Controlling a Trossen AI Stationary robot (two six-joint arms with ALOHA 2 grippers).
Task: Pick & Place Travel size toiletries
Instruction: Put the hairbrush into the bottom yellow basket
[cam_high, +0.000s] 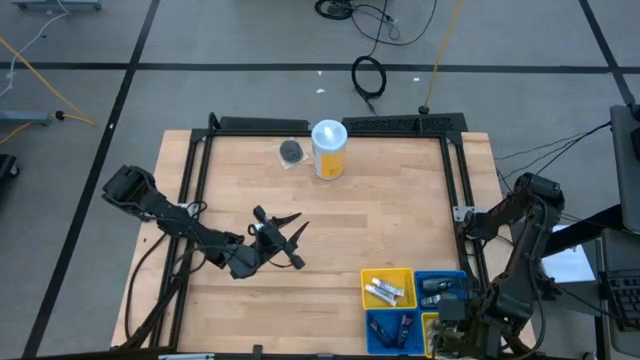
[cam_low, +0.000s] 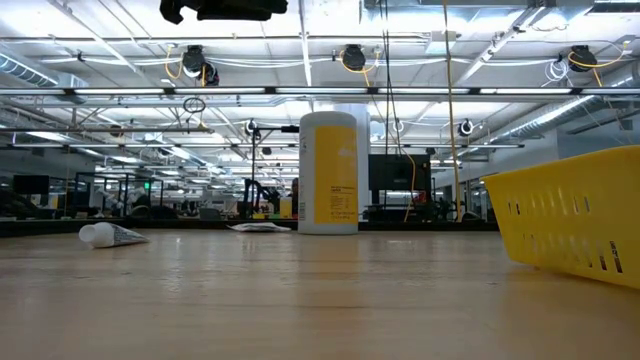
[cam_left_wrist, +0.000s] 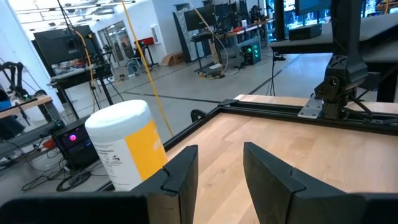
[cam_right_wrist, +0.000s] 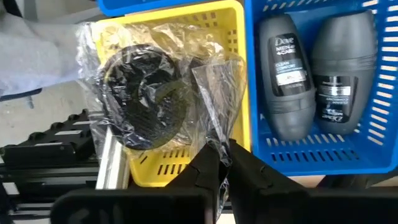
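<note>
Pinched between my right fingers (cam_right_wrist: 219, 163), a plastic-wrapped black puff (cam_right_wrist: 144, 94) hangs over the small yellow bin (cam_right_wrist: 233, 62) at the table's near right; film could cling on release. Left gripper (cam_high: 283, 238) hovers mid-table, half spread, empty.

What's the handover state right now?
Left claw: open, empty, above mid-table, facing the canister.
Right claw: shut on the plastic wrap of a bagged round puff, at the corner yellow bin.
Done: white tubes in the yellow basket; dark bottles in the blue basket.
Left: probably release the puff. A grey packet beside the canister and a loose tube lie on the table.
</note>
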